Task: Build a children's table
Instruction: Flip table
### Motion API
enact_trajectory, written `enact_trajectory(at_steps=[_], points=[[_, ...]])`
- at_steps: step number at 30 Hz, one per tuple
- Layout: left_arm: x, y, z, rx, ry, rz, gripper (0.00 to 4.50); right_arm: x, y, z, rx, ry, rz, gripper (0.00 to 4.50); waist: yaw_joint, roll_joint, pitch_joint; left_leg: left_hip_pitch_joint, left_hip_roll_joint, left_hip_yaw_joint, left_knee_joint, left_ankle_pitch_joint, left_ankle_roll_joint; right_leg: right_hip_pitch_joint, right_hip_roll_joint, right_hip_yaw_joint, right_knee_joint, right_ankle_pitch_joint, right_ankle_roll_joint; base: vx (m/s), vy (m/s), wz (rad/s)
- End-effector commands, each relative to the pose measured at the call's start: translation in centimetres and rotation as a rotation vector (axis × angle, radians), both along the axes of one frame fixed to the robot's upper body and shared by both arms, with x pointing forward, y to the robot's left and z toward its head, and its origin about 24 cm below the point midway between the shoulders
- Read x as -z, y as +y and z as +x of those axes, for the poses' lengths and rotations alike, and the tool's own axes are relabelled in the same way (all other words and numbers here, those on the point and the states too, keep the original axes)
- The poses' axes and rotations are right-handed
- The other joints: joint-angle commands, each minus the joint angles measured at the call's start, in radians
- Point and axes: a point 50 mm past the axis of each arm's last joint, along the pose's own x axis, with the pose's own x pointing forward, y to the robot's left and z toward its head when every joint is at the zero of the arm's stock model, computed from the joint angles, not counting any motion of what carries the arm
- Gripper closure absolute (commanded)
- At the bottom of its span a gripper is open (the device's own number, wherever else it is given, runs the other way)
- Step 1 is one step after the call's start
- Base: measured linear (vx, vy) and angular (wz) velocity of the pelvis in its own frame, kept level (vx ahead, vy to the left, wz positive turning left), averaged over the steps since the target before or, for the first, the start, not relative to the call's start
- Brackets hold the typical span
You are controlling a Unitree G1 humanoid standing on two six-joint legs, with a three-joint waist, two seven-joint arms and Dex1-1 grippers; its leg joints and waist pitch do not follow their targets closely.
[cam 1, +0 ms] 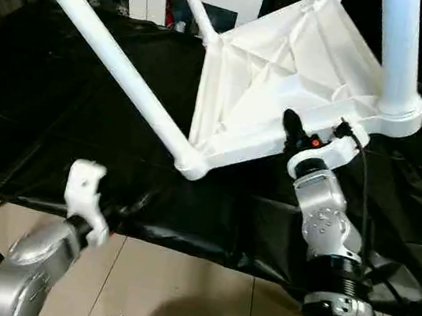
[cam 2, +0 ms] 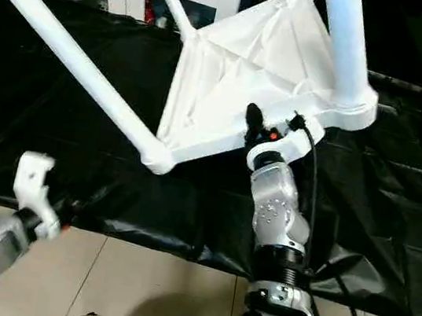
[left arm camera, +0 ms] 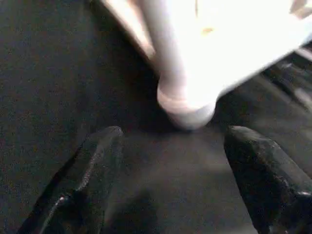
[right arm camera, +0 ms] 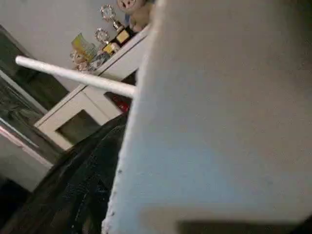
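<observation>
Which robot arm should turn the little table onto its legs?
Probably the right. Its gripper is already at the edge of the tabletop, which is tilted up with legs attached. The left gripper hangs open and apart from the table, near one corner socket.

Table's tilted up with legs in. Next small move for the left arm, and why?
Probably bring the left gripper forward and close on the near corner socket. Its fingers stand open just short of it. The tabletop is tilted up off the black cloth, and the right gripper meets it at one edge alone, so a second hold would likely steady it.
</observation>
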Motion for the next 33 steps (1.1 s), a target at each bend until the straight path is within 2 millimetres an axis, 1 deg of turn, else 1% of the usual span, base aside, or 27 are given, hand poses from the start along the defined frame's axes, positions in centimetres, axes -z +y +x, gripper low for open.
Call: enact_trajectory(at_steps=[1, 2, 3, 4, 6, 7, 9, 10, 11, 12, 15, 16, 17, 19, 20, 21, 22, 26, 29, 30, 31, 33], points=[[-2.0, -1.1, 0.4, 0.057, -0.107, 0.029, 0.74, -0.3, -1.7, -0.3, 0.060, -0.005, -0.267, 2.41, -0.009, 0.005, -0.060, 0.029, 0.073, -0.037, -0.082, -0.175, -0.059, 0.030, -0.104, 0.079, -0.085, -0.162, -0.055, 0.000, 0.000, 0.00], [-2.5, -1.4, 0.6, 0.074, -0.135, 0.036, 0.74, -0.3, -1.8, -0.4, 0.066, -0.005, -0.297, 2.41, -0.010, 0.004, -0.058, 0.027, 0.073, -0.038, -0.083, -0.179, -0.060, 0.030, -0.104, 0.079, -0.087, -0.174, -0.052, 0.000, 0.000, 0.00], [-2.7, -1.5, 0.6, 0.081, -0.144, 0.041, 0.74, -0.4, -1.8, -0.4, 0.066, -0.006, -0.304, 2.41, -0.011, 0.003, -0.057, 0.029, 0.072, -0.039, -0.083, -0.196, -0.064, 0.029, -0.105, 0.079, -0.090, -0.209, -0.047, 0.000, 0.000, 0.00], [-3.7, -2.0, 0.8, 0.120, -0.196, 0.071, 0.74, -0.6, -1.9, -0.4, 0.066, -0.012, -0.341, 2.41, -0.013, 0.003, -0.057, 0.032, 0.072, -0.039, -0.084, -0.210, -0.069, 0.028, -0.104, 0.078, -0.094, -0.238, -0.040, 0.000, 0.000, 0.00], [-4.7, -2.3, 1.1, 0.138, -0.255, 0.105, 0.74, -1.0, -2.1, -0.4, 0.080, -0.017, -0.369, 2.41, -0.016, 0.002, -0.055, 0.033, 0.071, -0.040, -0.085, -0.228, -0.073, 0.027, -0.103, 0.079, -0.097, -0.270, -0.032, 0.000, 0.000, 0.00], [-4.9, -2.4, 1.2, 0.138, -0.264, 0.110, 0.74, -1.1, -2.2, -0.4, 0.083, -0.018, -0.373, 2.41, -0.017, 0.001, -0.056, 0.033, 0.071, -0.042, -0.085, -0.228, -0.074, 0.029, -0.104, 0.079, -0.097, -0.276, -0.027, 0.000, 0.000, 0.00], [-5.5, -2.4, 1.5, 0.131, -0.300, 0.146, 0.74, -1.3, -2.4, -0.3, 0.094, -0.016, -0.417, 2.41, -0.020, -0.001, -0.057, 0.031, 0.071, -0.042, -0.084, -0.218, -0.074, 0.029, -0.103, 0.079, -0.095, -0.259, -0.029, 0.000, 0.000, 0.00], [-5.8, -2.4, 1.7, 0.128, -0.317, 0.170, 0.74, -1.4, -2.5, -0.3, 0.099, -0.014, -0.437, 2.41, -0.020, -0.002, -0.060, 0.032, 0.070, -0.042, -0.083, -0.211, -0.074, 0.031, -0.102, 0.078, -0.093, -0.247, -0.028, 0.000, 0.000, 0.00], [-6.0, -2.4, 1.8, 0.128, -0.326, 0.193, 0.74, -1.5, -2.7, -0.3, 0.107, -0.009, -0.468, 2.41, -0.020, -0.001, -0.060, 0.033, 0.070, -0.042, -0.083, -0.210, -0.073, 0.029, -0.101, 0.078, -0.092, -0.239, -0.029, 0.000, 0.000, 0.00], [-6.1, -2.4, 2.0, 0.123, -0.333, 0.215, 0.74, -1.6, -2.8, -0.2, 0.114, -0.007, -0.492, 2.41, -0.021, -0.005, -0.060, 0.033, 0.069, -0.041, -0.082, -0.211, -0.073, 0.028, -0.099, 0.077, -0.092, -0.231, -0.031, 0.000, 0.000, 0.00], [-6.4, -2.4, 2.2, 0.112, -0.343, 0.231, 0.74, -1.7, -2.9, -0.2, 0.124, -0.003, -0.523, 2.41, -0.021, -0.003, -0.060, 0.035, 0.070, -0.041, -0.082, -0.222, -0.074, 0.026, -0.100, 0.077, -0.093, -0.238, -0.036, 0.000, 0.000, 0.00], [-6.7, -2.4, 2.4, 0.105, -0.354, 0.247, 0.74, -1.7, -3.0, -0.2, 0.133, 0.009, -0.564, 2.41, -0.019, -0.004, -0.061, 0.037, 0.071, -0.041, -0.082, -0.222, -0.079, 0.025, -0.099, 0.077, -0.091, -0.230, -0.038, 0.000, 0.000, 0.00], [-6.7, -2.4, 2.5, 0.104, -0.357, 0.251, 0.74, -1.7, -3.0, -0.2, 0.134, 0.012, -0.572, 2.41, -0.019, -0.003, -0.061, 0.041, 0.071, -0.040, -0.082, -0.234, -0.083, 0.021, -0.097, 0.077, -0.092, -0.229, -0.040, 0.000, 0.000, 0.00], [-6.8, -2.4, 2.6, 0.108, -0.371, 0.284, 0.74, -1.7, -3.1, -0.2, 0.145, 0.020, -0.601, 2.41, -0.019, -0.004, -0.058, 0.040, 0.070, -0.042, -0.084, -0.249, -0.087, 0.022, -0.099, 0.077, -0.095, -0.246, -0.040, 0.000, 0.000, 0.00], [-6.8, -2.4, 2.6, 0.109, -0.374, 0.294, 0.74, -1.7, -3.1, -0.2, 0.149, 0.022, -0.608, 2.41, -0.020, -0.006, -0.059, 0.039, 0.070, -0.043, -0.085, -0.263, -0.090, 0.024, -0.100, 0.077, -0.096, -0.264, -0.035, 0.000, 0.000, 0.00], [-6.9, -2.4, 2.7, 0.110, -0.380, 0.308, 0.74, -1.7, -3.1, -0.1, 0.155, 0.026, -0.614, 2.41, -0.020, -0.006, -0.061, 0.041, 0.072, -0.045, -0.086, -0.272, -0.093, 0.023, -0.101, 0.077, -0.097, -0.271, -0.031, 0.000, 0.000, 0.00], [-6.9, -2.5, 2.8, 0.110, -0.384, 0.317, 0.74, -1.7, -3.1, -0.1, 0.159, 0.029, -0.618, 2.44, -0.020, -0.004, -0.060, 0.044, 0.072, -0.045, -0.086, -0.286, -0.099, 0.020, -0.100, 0.077, -0.098, -0.276, -0.030, 0.000, 0.000, 0.00], [-7.1, -2.5, 3.0, 0.103, -0.403, 0.354, 0.74, -1.9, -3.2, -0.1, 0.170, 0.025, -0.660, 2.46, -0.019, -0.005, -0.060, 0.054, 0.071, -0.045, -0.086, -0.333, -0.108, 0.012, -0.099, 0.077, -0.102, -0.297, -0.033, 0.000, 0.000, 0.00], [-7.3, -2.6, 3.2, 0.105, -0.417, 0.367, 0.74, -2.0, -3.2, -0.1, 0.194, 0.035, -0.700, 2.46, -0.020, -0.006, -0.059, 0.051, 0.072, -0.047, -0.087, -0.341, -0.111, 0.014, -0.102, 0.077, -0.103, -0.309, -0.035, 0.000, 0.000, 0.00], [-7.3, -2.6, 3.2, 0.105, -0.417, 0.367, 0.74, -2.0, -3.2, -0.1, 0.194, 0.035, -0.700, 2.46, -0.020, -0.005, -0.061, 0.050, 0.073, -0.048, -0.088, -0.331, -0.113, 0.014, -0.101, 0.077, -0.100, -0.289, -0.038, 0.000, 0.000, 0.00], [-7.4, -2.7, 3.3, 0.112, -0.432, 0.392, 0.74, -2.1, -3.3, -0.1, 0.197, 0.028, -0.752, 2.46, -0.020, -0.006, -0.061, 0.047, 0.073, -0.048, -0.089, -0.324, -0.114, 0.017, -0.101, 0.076, -0.098, -0.273, -0.039, 0.000, 0.000, 0.00], [-7.5, -2.8, 3.3, 0.122, -0.440, 0.408, 0.74, -2.2, -3.2, -0.1, 0.198, 0.021, -0.777, 2.46, -0.019, -0.007, -0.062, 0.046, 0.073, -0.047, -0.088, -0.312, -0.113, 0.018, -0.101, 0.077, -0.096, -0.255, -0.039, 0.000, 0.000, 0.00]])
